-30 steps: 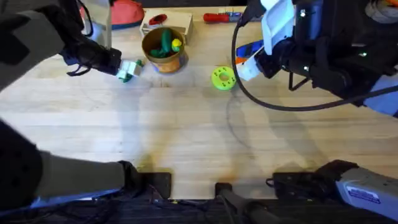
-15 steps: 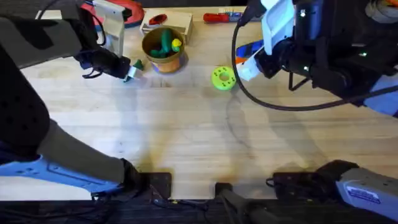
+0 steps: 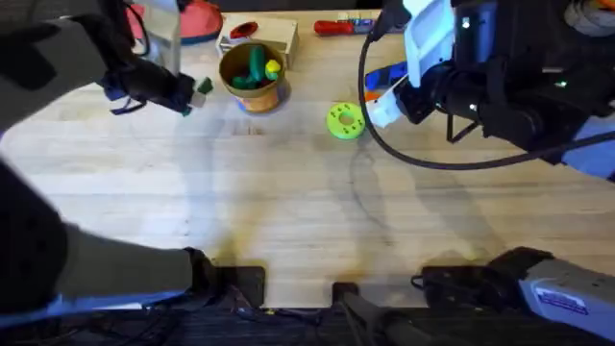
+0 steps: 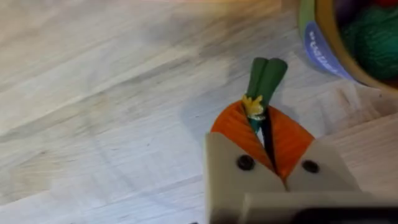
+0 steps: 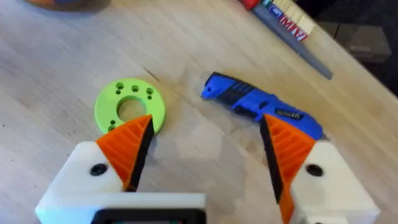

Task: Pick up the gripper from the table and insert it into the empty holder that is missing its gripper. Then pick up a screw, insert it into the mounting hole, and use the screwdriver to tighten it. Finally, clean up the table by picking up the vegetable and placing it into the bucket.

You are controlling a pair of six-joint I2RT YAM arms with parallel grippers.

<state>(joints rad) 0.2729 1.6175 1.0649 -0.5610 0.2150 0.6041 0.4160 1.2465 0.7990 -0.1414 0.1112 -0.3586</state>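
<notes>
My left gripper [image 3: 190, 96] is shut on the vegetable [image 3: 202, 87], a dark green leafy bundle, just left of the bucket [image 3: 252, 77]. In the left wrist view the vegetable [image 4: 265, 78] sticks out from between the orange pads [image 4: 236, 127], with the bucket's rim [image 4: 333, 46] close beside it. My right gripper [image 5: 208, 143] stands open above the table, the blue screwdriver [image 5: 261, 106] lying just beyond its fingers. Overhead, the right gripper [image 3: 382, 104] is beside the screwdriver [image 3: 384, 77]. The loose gripper, the holder and the screw are out of view.
A lime-green disc with holes [image 3: 344, 120] lies right of the bucket, also seen near my right fingers as the disc [image 5: 129, 107]. A wooden box [image 3: 259, 34], a red pouch [image 3: 192, 19] and a red-handled screwdriver [image 3: 332, 27] line the far edge. Green and yellow toys sit in the bucket.
My left gripper has carried the vegetable a little farther away, staying just left of the bucket. The right arm has stayed still.
</notes>
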